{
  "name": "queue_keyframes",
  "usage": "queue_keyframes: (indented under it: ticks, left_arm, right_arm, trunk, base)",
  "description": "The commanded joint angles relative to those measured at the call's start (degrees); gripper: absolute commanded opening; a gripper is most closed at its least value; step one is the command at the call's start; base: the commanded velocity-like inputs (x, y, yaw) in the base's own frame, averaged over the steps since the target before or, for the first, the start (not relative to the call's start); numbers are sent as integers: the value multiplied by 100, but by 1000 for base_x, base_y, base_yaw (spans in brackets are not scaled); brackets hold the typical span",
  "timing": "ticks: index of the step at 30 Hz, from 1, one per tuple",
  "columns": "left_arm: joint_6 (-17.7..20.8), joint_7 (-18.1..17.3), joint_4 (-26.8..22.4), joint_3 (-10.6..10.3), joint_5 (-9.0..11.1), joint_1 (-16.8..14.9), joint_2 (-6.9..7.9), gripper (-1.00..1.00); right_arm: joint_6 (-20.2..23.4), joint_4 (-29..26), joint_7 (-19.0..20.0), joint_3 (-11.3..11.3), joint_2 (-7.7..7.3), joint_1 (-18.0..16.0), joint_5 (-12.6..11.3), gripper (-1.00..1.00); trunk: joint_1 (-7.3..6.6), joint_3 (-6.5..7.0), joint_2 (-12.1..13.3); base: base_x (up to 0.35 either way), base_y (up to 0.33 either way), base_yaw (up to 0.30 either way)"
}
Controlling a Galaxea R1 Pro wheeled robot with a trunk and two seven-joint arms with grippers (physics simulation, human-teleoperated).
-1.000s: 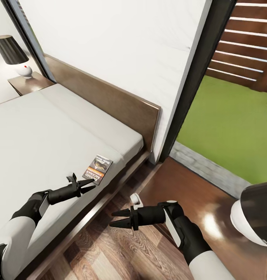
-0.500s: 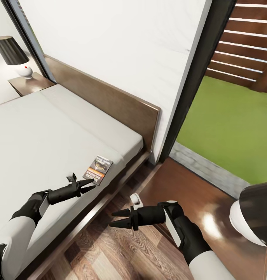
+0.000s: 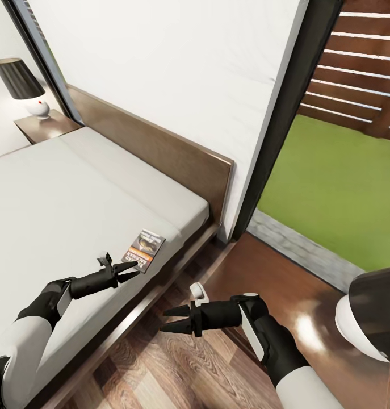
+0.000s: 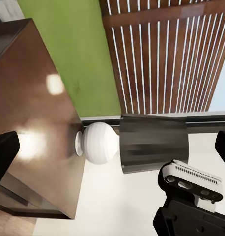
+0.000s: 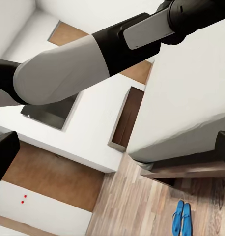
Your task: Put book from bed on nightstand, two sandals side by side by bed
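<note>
Our left gripper [image 3: 125,272], fingers spread and empty, hovers just short of the book [image 3: 144,251] at the bed's [image 3: 58,199] near right edge. The book's long axis runs onward, away from the fingertips. The right gripper [image 3: 173,319], also open, hangs over the floor, farther off.

Bed [image 3: 177,165] frame is brown wood, kinda satin, with a matt off-white cloth mattress [image 3: 58,199]. Near nightstand [image 3: 274,295] is super glossy reddish wood, throwing glare. Floor [image 3: 172,369] is grainy planks. Book [image 3: 144,250] looks like smooth paper.
</note>
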Motion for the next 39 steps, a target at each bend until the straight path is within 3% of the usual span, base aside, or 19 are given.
queue_keyframes:
  ticks: [1, 39]
  left_arm:
    - [59, -21, 1, 7, -5, -2, 0, 100]
    - [62, -30, 1, 7, 0, -3, 0, 100]
  right_arm:
    - [56, 1, 1, 5, -1, -3, -28, 100]
    - [54, 1, 1, 5, -1, -2, -28, 100]
  trunk:
    - [0, 6, -2]
    - [0, 356, -2]
  base:
    - [0, 0, 0]
    - [0, 0, 0]
